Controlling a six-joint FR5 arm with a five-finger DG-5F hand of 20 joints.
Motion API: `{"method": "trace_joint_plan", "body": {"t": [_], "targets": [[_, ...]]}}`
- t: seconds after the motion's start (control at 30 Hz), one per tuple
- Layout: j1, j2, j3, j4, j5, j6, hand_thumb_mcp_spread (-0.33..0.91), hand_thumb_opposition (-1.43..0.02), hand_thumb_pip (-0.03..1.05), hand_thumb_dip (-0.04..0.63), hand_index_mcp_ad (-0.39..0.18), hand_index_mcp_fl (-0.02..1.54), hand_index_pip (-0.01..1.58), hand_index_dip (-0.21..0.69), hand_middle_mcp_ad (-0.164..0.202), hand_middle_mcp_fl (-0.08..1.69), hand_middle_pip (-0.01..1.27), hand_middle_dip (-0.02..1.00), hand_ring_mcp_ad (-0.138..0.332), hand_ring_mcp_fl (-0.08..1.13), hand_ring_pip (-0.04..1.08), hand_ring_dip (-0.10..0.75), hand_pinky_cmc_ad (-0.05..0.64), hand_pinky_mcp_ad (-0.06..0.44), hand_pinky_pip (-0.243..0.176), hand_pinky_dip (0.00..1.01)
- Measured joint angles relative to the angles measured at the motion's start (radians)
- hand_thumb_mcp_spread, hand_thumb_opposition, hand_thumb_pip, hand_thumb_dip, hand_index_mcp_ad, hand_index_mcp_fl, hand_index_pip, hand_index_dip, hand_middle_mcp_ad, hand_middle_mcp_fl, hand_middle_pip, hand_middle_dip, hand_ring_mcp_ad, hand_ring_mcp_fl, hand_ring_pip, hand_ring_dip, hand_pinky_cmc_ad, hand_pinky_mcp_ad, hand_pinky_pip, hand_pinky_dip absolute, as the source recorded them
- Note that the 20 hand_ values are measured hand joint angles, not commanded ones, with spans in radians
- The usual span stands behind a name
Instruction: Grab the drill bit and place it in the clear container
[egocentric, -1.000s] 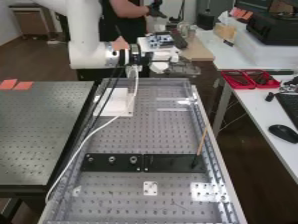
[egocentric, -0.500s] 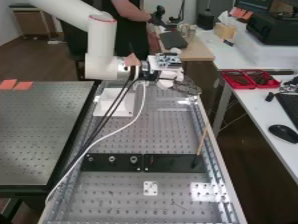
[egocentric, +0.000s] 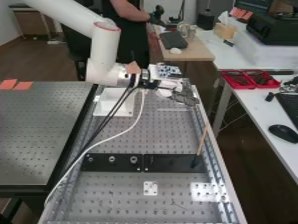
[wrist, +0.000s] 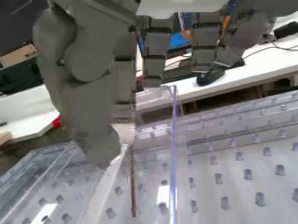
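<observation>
A perforated metal bench (egocentric: 120, 192) runs away from the camera, with a wooden-topped table (egocentric: 191, 51) behind its far end. The hand (egocentric: 181, 95) is positioned above the bench's far right portion, fingers directed rightward and slightly down. Hand state: grasping; the thumb and an adjacent finger pinch the drill bit (wrist: 133, 185) near its upper end, the remaining fingers extended. The thin, brownish bit projects beyond the fingertips, beside the upright edge of the clear container (wrist: 174, 170); whether its tip lies within the walls cannot be determined. The white arm (egocentric: 103, 47) enters from the upper left, descends steeply from its elbow, then turns right at the wrist. Left of the hand sits a white box-shaped fixture (egocentric: 114, 107). Nearer the camera, a slender orange-brown rod (egocentric: 201, 142) stands slightly tilted at the black plate (egocentric: 169, 163).
</observation>
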Motion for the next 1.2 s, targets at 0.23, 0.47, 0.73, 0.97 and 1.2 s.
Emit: {"method": "trace_joint_plan", "body": {"t": [0.23, 0.47, 0.73, 0.97, 1.2], "targets": [[-0.009, 0.012, 0.000, -0.023, -0.011, 0.004, 0.41, -0.84, 0.50, 0.225, -0.115, 0.15, 0.55, 0.087, -0.019, 0.17, 0.12, 0.19, 0.215, 0.08, 0.09, -0.014, 0.304, 0.183, -0.098, 0.23], [-0.027, 0.064, -0.043, -0.005, -0.018, 0.002, 0.38, -0.79, 0.55, 0.209, -0.096, 0.09, 0.42, 0.087, -0.014, 0.15, 0.12, 0.19, 0.213, 0.03, 0.09, -0.014, 0.281, 0.182, -0.093, 0.32], [-0.056, 0.216, -0.159, 0.052, -0.021, -0.007, 0.34, -0.75, 0.51, 0.176, -0.087, 0.08, 0.29, 0.112, -0.005, 0.15, 0.12, 0.19, 0.216, 0.03, 0.09, -0.014, 0.265, 0.182, -0.096, 0.40], [-0.082, 0.339, -0.218, 0.072, -0.019, -0.011, 0.32, -0.71, 0.44, 0.124, -0.058, 0.12, 0.19, 0.154, -0.007, 0.14, 0.12, 0.19, 0.220, 0.03, 0.09, -0.014, 0.264, 0.180, -0.103, 0.45], [-0.114, 0.406, -0.236, 0.025, -0.012, -0.017, 0.30, -0.70, 0.35, 0.084, -0.024, 0.13, 0.14, 0.246, 0.009, 0.09, 0.12, 0.19, 0.220, 0.03, 0.10, -0.012, 0.264, 0.180, -0.112, 0.47]]}}
